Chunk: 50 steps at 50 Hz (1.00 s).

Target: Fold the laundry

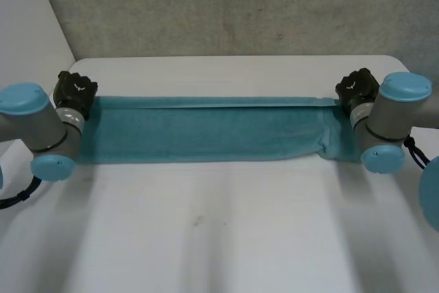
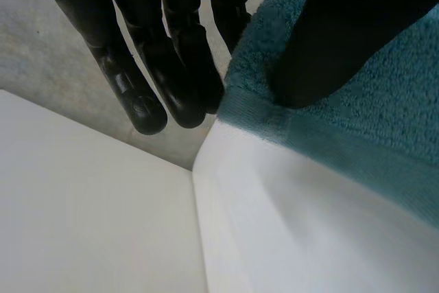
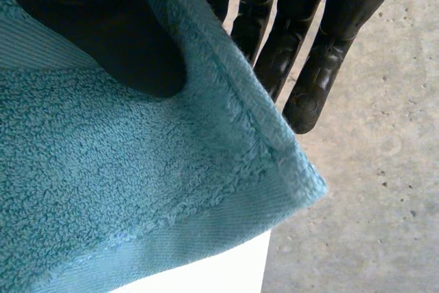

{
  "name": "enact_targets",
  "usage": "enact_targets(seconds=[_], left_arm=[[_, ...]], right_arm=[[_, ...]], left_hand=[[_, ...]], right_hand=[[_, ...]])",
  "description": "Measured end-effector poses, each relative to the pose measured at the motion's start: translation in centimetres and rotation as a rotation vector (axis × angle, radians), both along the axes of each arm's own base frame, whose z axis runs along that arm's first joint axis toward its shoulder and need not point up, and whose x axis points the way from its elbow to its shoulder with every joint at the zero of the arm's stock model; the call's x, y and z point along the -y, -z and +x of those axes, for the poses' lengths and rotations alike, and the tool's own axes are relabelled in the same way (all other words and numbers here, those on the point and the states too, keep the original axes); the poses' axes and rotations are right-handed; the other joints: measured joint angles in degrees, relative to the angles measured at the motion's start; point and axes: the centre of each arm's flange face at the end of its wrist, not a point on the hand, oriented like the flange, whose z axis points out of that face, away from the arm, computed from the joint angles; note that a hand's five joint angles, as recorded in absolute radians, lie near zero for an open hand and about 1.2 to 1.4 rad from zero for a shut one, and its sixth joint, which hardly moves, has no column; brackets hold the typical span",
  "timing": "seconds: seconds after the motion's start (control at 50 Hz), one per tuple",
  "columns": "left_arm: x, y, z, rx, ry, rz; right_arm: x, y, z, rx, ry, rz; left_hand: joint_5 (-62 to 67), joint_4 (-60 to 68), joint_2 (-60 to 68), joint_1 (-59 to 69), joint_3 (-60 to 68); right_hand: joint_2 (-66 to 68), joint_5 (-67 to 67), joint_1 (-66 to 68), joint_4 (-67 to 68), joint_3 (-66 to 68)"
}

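A teal towel point(image 1: 206, 132), folded lengthwise into a long band, lies stretched across the white table point(image 1: 219, 238). My left hand point(image 1: 74, 90) is at the band's far left corner. In the left wrist view its thumb point(image 2: 343, 32) presses on the towel corner point(image 2: 370, 121) and its straight fingers point(image 2: 171, 66) stand along the towel's edge, pinching it. My right hand point(image 1: 357, 88) holds the far right corner. In the right wrist view its thumb point(image 3: 103, 32) lies on top of the towel point(image 3: 137, 190), with the fingers point(image 3: 309, 66) behind the cloth, so that corner is lifted.
The towel's ends reach close to the table's side edges. A grey wall point(image 1: 240, 5) rises behind the table. Bare white tabletop point(image 2: 309, 238) lies in front of the towel. Grey floor point(image 3: 384, 204) lies past the right edge.
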Motion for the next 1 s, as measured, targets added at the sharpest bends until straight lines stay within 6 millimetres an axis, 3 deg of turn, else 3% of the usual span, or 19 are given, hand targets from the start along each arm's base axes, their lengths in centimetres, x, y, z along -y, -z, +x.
enact_targets(seconds=[0.04,0.06,0.1,0.12,0.16,0.18,0.24,0.36,0.4,0.42,0.44,0.58,0.72,0.84,1.0], left_arm=[[0.1,0.2,-0.1,0.008,0.003,-0.018],[0.1,0.4,-0.3,0.014,0.014,-0.034],[-0.1,0.4,-0.7,0.016,0.027,-0.047],[-0.3,0.4,-0.9,0.017,0.04,-0.055],[-0.6,0.2,-1.4,0.017,0.059,-0.067],[-1.1,-0.3,-2.0,0.015,0.091,-0.09],[-1.8,-1.5,-2.8,0.011,0.132,-0.13],[-3.4,-5.6,-3.4,-0.001,0.166,-0.221],[-3.4,-5.6,-3.4,-0.001,0.166,-0.221],[-4.2,-7.3,-3.1,-0.006,0.159,-0.242],[-4.5,-7.8,-2.9,-0.008,0.154,-0.245],[-7.1,-9.8,-1.7,-0.028,0.129,-0.236],[-10.7,-9.9,-1.0,-0.117,0.135,-0.164],[-13.5,-9.0,-0.6,-0.304,0.138,-0.014],[-15.3,-7.7,0.1,-0.493,0.1,0.154]], right_arm=[[0.3,0.1,0.1,0.001,0.003,-0.011],[0.5,0.0,0.3,0.004,0.002,-0.02],[0.5,-0.1,0.4,0.006,0.001,-0.027],[0.6,-0.2,0.5,0.009,0.001,-0.033],[0.6,-0.3,0.6,0.012,0.0,-0.039],[0.6,-0.6,0.8,0.017,0.001,-0.05],[0.7,-1.9,1.0,0.038,0.01,-0.084],[0.1,-7.2,0.4,0.137,0.033,-0.158],[0.1,-7.2,0.4,0.137,0.033,-0.158],[-1.2,-10.9,-0.1,0.208,0.03,-0.184],[-1.7,-11.8,-0.2,0.224,0.026,-0.186],[-5.0,-15.2,-2.2,0.284,0.009,-0.12],[-7.6,-14.7,-5.2,0.359,0.034,0.085],[-9.1,-11.2,-7.4,0.494,0.069,0.335],[-9.2,-7.2,-9.2,0.571,0.073,0.439]], left_hand=[[-4.6,-5.4,-5.7,-5.5,-6.3],[-20.4,-21.6,-20.7,-23.7,-21.0],[-32.4,-35.6,-35.6,-38.7,-34.7],[-33.0,-41.2,-40.9,-43.4,-41.0],[-33.0,-41.2,-40.9,-43.4,-41.0],[-33.0,-49.4,-48.5,-47.4,-48.8],[-33.0,-49.6,-49.1,-47.4,-49.1],[-33.0,-49.6,-49.1,-47.4,-49.1],[-33.0,-49.6,-49.1,-47.4,-49.1],[-33.0,-49.6,-49.1,-47.4,-49.1],[-33.0,-49.6,-49.1,-47.4,-49.1],[-33.0,-49.6,-49.1,-47.4,-49.1],[-33.0,-49.6,-49.1,-47.4,-49.1],[-33.0,-49.6,-49.1,-47.4,-49.1],[-33.0,-49.6,-49.1,-47.4,-49.1]], right_hand=[[-8.6,-7.1,-8.0,-7.7,-7.6],[-20.4,-19.0,-20.3,-20.3,-20.2],[-33.1,-30.4,-31.2,-31.6,-31.6],[-43.8,-41.4,-39.0,-42.4,-42.4],[-43.8,-41.4,-39.0,-42.4,-42.4],[-50.1,-48.7,-42.6,-49.6,-50.0],[-54.0,-53.2,-44.3,-53.6,-54.5],[-54.0,-53.2,-44.3,-53.6,-54.5],[-54.0,-53.2,-44.3,-53.6,-54.5],[-54.0,-53.2,-44.3,-53.6,-54.5],[-54.0,-53.2,-44.3,-53.6,-54.5],[-54.0,-53.2,-44.3,-53.6,-54.5],[-53.7,-53.0,-44.1,-53.4,-53.6],[-42.5,-42.8,-34.9,-42.4,-42.2],[-37.7,-38.8,-31.2,-37.9,-37.8]])
